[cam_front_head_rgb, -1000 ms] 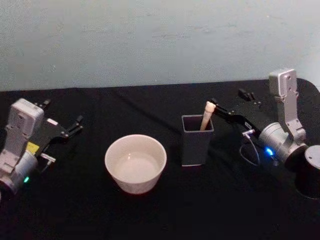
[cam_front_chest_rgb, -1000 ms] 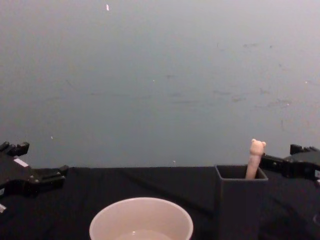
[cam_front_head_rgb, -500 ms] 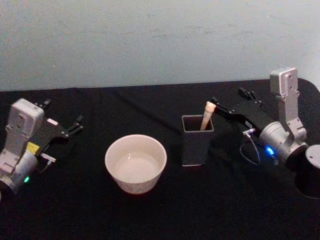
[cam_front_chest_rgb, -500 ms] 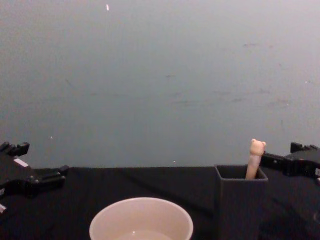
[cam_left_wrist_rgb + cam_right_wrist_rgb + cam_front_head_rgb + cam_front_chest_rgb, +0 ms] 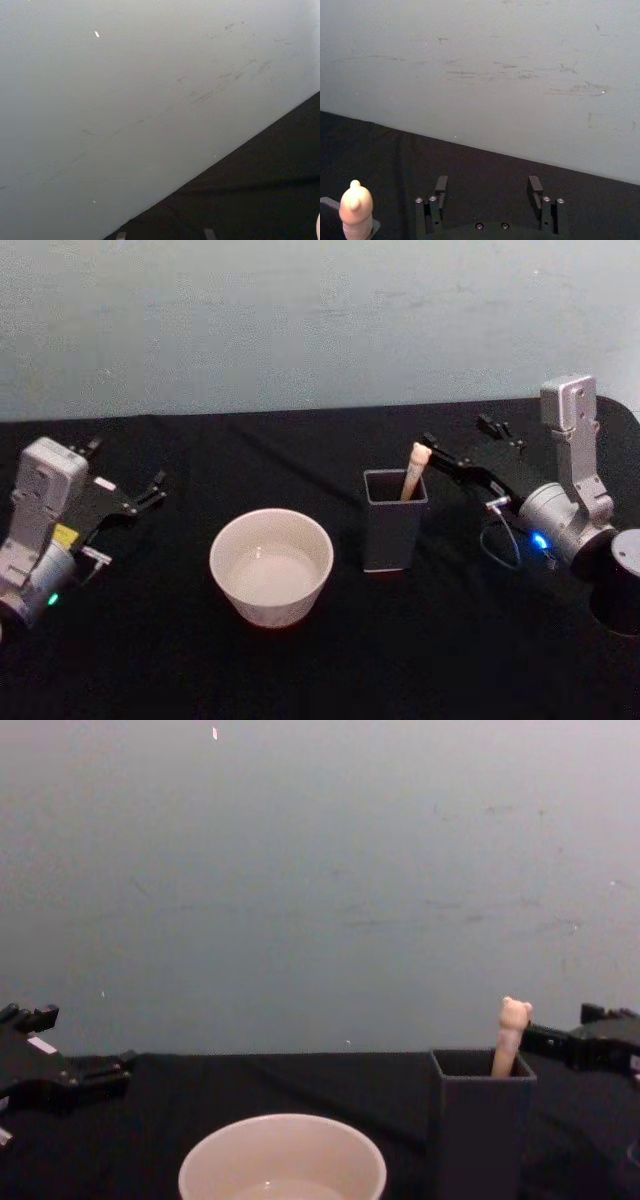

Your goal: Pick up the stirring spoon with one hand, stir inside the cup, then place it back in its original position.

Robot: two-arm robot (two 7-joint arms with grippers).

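The stirring spoon (image 5: 414, 471) stands in the dark grey square holder (image 5: 393, 525), its cream knob (image 5: 514, 1014) poking above the rim. The cream-white cup (image 5: 270, 565) sits to the holder's left with liquid in it. My right gripper (image 5: 457, 434) is open just right of the spoon top, one fingertip close to the knob. In the right wrist view the knob (image 5: 355, 210) lies outside the open gripper (image 5: 487, 195), not between the fingers. My left gripper (image 5: 125, 464) rests open at the table's far left.
A black cloth covers the table (image 5: 320, 660), with a plain grey-green wall behind. The dark cylindrical shape at the right edge is the base of my right arm. Bare cloth lies between the cup and the left gripper.
The right gripper has stayed still near the spoon top. The spoon, holder, cup and left arm have not moved.
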